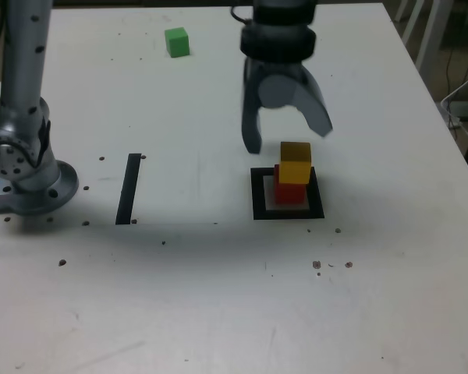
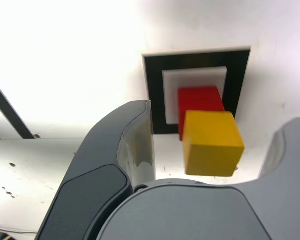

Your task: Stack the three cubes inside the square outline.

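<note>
From my remote station: the yellow cube sits atop the red cube inside the square outline, toward the table's right edge. My gripper hangs just above, jaws spread (nothing held). The green cube waits near the far edge.

Even overhead light; the white surface appears dull grey in the exterior view, with a soft shadow band across its middle. In the wrist view the surface is overexposed to glare, and the near tool is slightly soft.
</note>
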